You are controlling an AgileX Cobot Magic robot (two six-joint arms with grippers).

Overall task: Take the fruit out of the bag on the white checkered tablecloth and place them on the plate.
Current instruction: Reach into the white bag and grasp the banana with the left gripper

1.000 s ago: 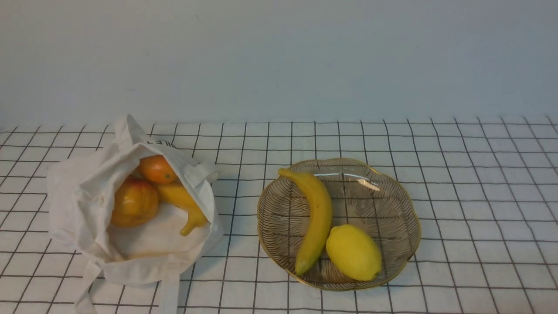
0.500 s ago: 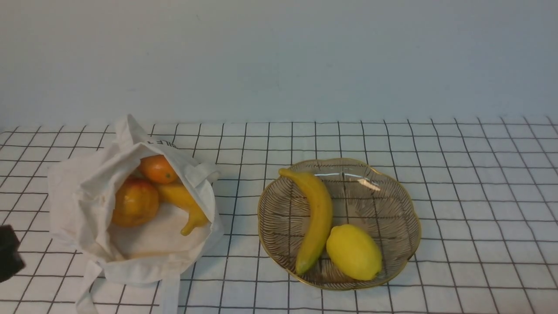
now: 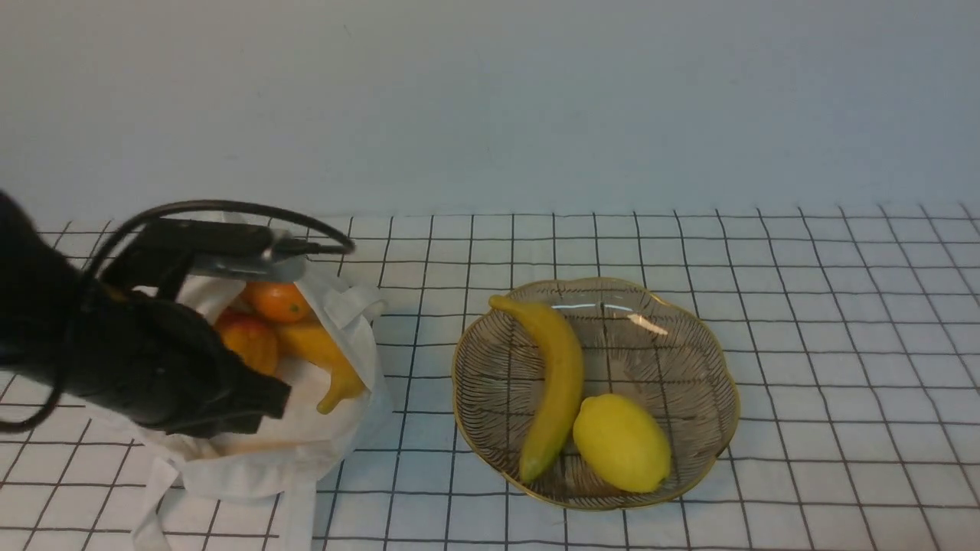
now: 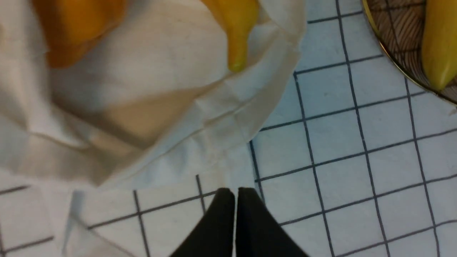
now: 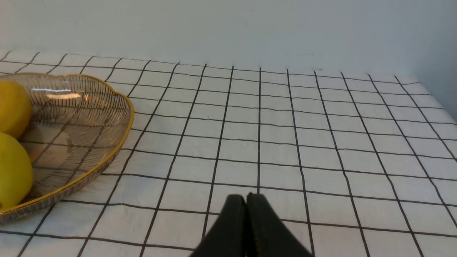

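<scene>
Plate (image 3: 674, 344) is sitting on the white checkered tablecloth (image 3: 842, 306) covering the counter, right of centre in the front view. A long banana (image 3: 557, 375) is lying along the plate's left half and the lemon (image 3: 621, 442) is resting at the plate's near edge, touching that banana's lower end. Bag (image 3: 306, 451) is slumping on the cloth left of the plate, apart from it, with its mouth gaping toward the camera and straps trailing off the near edge. Inside the bag, farthest from the plate, the peach (image 3: 251, 342) is partly hidden behind the left arm (image 3: 115, 344). The orange (image 3: 277, 300) is sitting just behind the peach, and a second banana (image 3: 325, 352) is lying on the plate side, its tip pointing down at the bag's lining. Left gripper (image 4: 235, 196) is hovering over the bag's near hem, on the bag side of the plate. Its fingers are pressing together and gripping nothing. I cannot tell if it is touching the cloth. A black cable (image 3: 230, 207) is looping above the arm. Right gripper (image 5: 246, 200) is out of the front view. The right wrist view is showing it closed and empty over bare tablecloth, off to one side of the plate and apart from its rim. Plain pale wall (image 3: 490, 99) is standing behind the plate.
</scene>
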